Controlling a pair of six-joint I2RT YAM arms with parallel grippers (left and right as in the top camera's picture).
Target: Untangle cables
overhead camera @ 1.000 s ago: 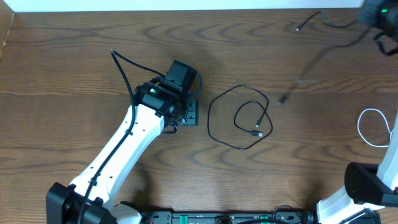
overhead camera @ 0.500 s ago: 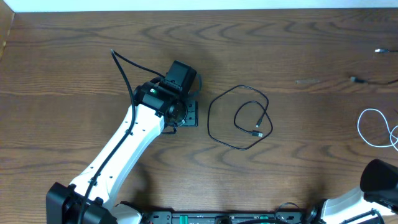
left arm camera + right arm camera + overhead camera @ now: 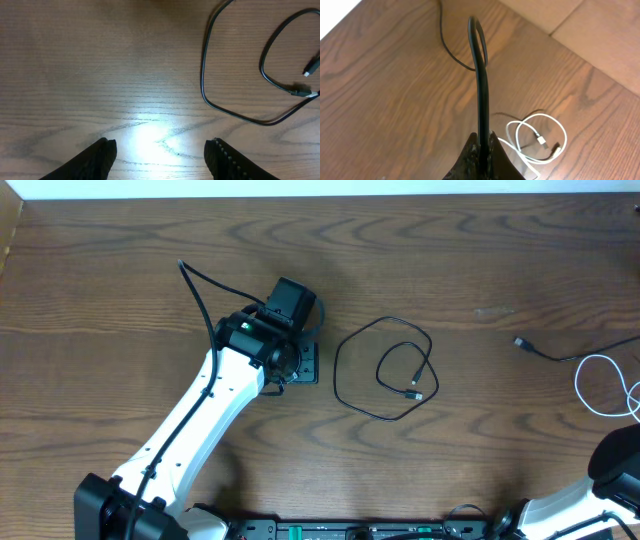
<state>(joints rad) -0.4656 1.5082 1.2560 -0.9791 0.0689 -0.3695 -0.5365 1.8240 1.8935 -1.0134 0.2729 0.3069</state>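
Note:
A black cable (image 3: 383, 370) lies in a loose double loop mid-table, both plug ends inside the loop; it also shows in the left wrist view (image 3: 204, 75). My left gripper (image 3: 162, 155) is open and empty over bare wood just left of that loop, and it shows in the overhead view (image 3: 300, 366). My right gripper (image 3: 481, 147) is shut on a second black cable (image 3: 479, 75), which rises from the jaws and trails across the table. Its plug end (image 3: 520, 342) lies at the right. A white cable (image 3: 540, 140) is coiled beside it, at the right edge (image 3: 598, 385).
The wood table's far edge (image 3: 320, 196) meets a white surface. The left arm (image 3: 200, 420) stretches diagonally across the front left. The right arm's base (image 3: 615, 470) sits at the front right corner. A lighter floor (image 3: 600, 30) shows past the table edge.
The second black cable's plug end has been dragged from the far right corner down toward the middle right. The right arm has dropped out past the right edge. The left arm has not moved.

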